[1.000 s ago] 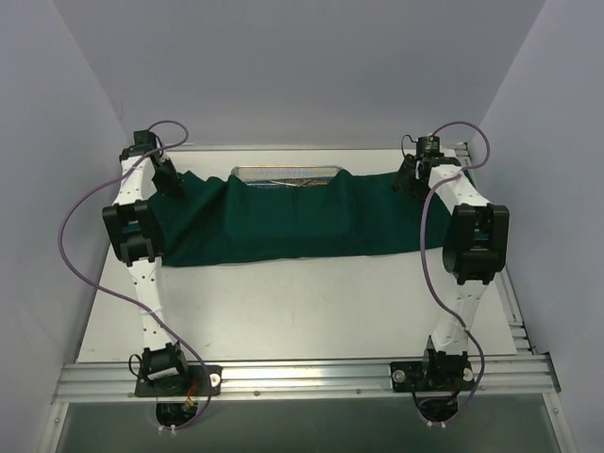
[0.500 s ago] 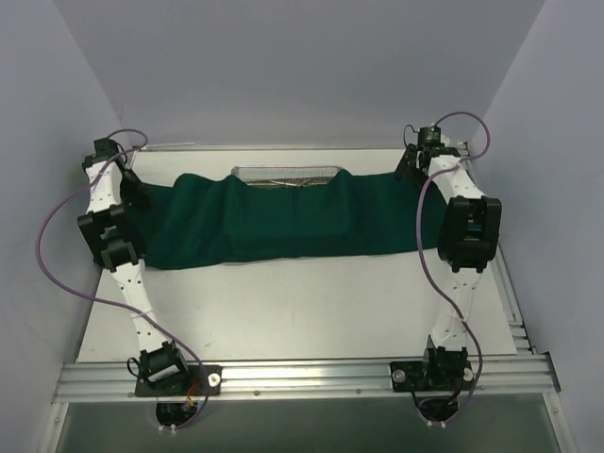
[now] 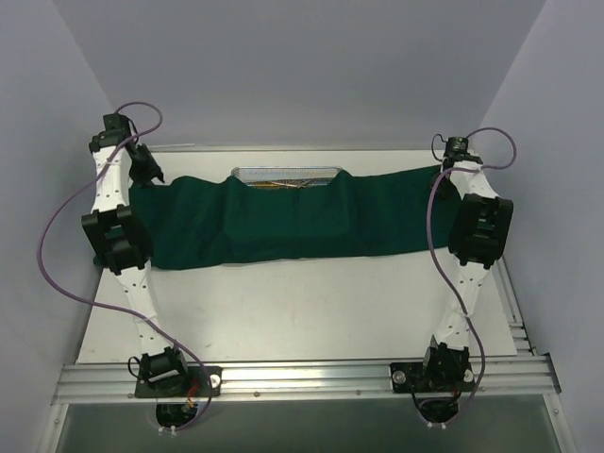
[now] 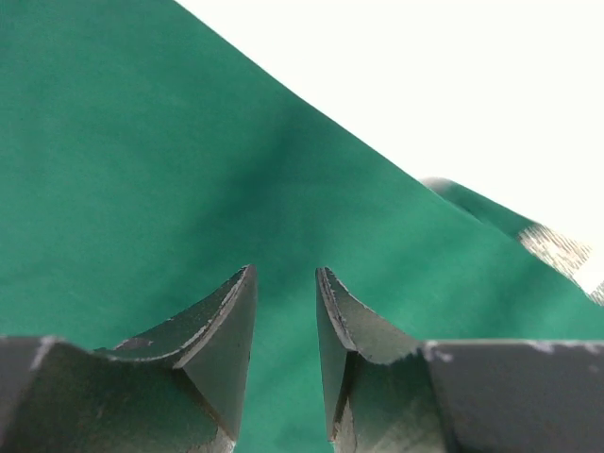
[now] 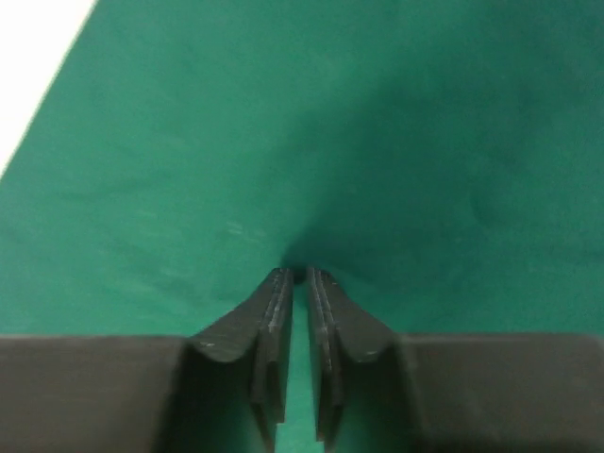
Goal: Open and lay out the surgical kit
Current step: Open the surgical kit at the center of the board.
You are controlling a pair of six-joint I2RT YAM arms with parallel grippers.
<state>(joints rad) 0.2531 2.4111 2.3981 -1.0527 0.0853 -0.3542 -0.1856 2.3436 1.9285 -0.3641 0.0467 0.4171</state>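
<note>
My right fingers [image 5: 283,288] were pressed almost together on the dark green drape [image 3: 283,222], and the cloth puckered into a small fold right at their tips, so I had it pinched there. My left fingers [image 4: 243,293] stood a narrow gap apart. The green cloth lay close under and beyond them, smooth and without any pucker, and I could see none of it nipped between them. Past those left fingers the cloth's edge ran slantwise, with the pale table [image 3: 302,311] showing beyond it. From above, the drape stretched in one long band from my left fingers across to my right ones, lying on the table with soft creases and a raised, boxy hump about midway between the two. At the far side of that hump, also about midway between my two sets of fingers, the rim of the silver wire-mesh tray [image 3: 288,172] stuck out from under the cloth. Some thin steel pieces [image 3: 283,181] lay in its uncovered strip, too small for me to make out. Both ends of the cloth reached to just beside my fingers.
</note>
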